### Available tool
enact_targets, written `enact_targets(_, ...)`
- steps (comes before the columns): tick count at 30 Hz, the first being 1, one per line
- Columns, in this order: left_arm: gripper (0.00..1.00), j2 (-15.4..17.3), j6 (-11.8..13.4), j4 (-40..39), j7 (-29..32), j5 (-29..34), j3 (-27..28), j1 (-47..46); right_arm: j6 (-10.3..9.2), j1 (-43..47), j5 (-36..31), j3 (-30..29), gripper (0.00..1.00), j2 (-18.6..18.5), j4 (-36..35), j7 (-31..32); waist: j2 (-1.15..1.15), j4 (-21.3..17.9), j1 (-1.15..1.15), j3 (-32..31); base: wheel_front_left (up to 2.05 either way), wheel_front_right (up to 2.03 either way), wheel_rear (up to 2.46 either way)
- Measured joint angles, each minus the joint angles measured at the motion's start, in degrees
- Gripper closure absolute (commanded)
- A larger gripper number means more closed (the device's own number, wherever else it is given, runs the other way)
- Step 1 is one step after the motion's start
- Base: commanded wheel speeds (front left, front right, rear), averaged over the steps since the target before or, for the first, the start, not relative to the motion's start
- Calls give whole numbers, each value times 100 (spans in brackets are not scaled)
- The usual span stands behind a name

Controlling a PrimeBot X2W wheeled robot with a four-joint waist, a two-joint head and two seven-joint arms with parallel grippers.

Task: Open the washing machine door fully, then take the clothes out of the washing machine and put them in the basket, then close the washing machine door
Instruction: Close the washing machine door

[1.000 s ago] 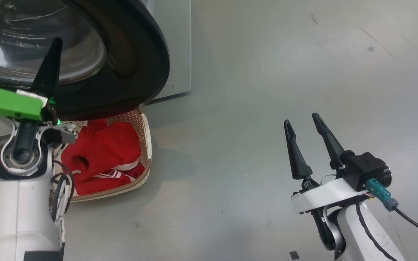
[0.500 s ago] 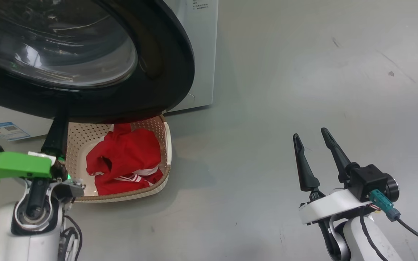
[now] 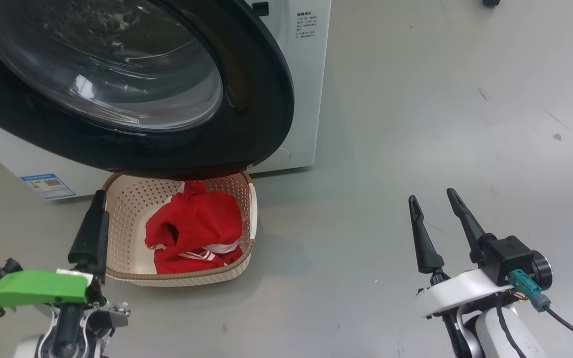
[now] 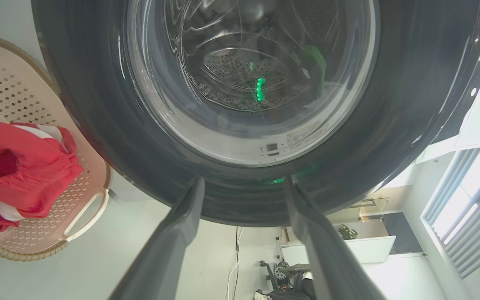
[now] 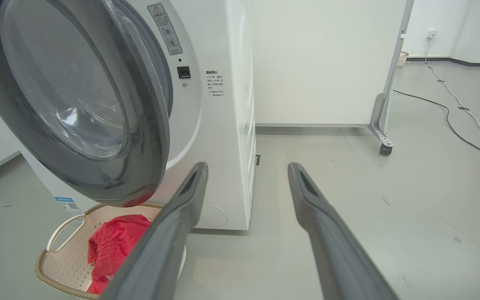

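Holds left pincer point(image 4: 243, 180) wide and empty facing door point(image 4: 98, 125), likely for pushing it shut, with clothes point(image 3: 194, 226) in basket point(image 3: 187, 281) below and right pincer point(image 3: 431, 195) wide, idle aside.

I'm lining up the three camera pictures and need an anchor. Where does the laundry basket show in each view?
Head view: basket lower left of centre, on the floor under the washing machine door.
Left wrist view: basket at the left edge, red clothes inside it.
Right wrist view: basket in the bottom left corner, below the door.
Shared landmark: the round black door, next to the basket every time.
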Motion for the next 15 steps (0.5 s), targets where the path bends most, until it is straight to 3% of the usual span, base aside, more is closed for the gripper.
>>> enact_targets(6,0,4,0,-125,-364,500,-183,421,-3,214,-1,-85,0,1,20,0,0,90,0,-205,0,0,0)
enact_targets(10,0,10,0,-302,-726,1301,-371,536,-7,319,-9,-122,0,3,30,0,0,156,0,-337,0,0,0)
enact_targets(15,0,264,-2,-468,-1274,2404,-570,576,-8,441,-19,-148,0,7,45,0,0,238,0,-502,0,0,0)
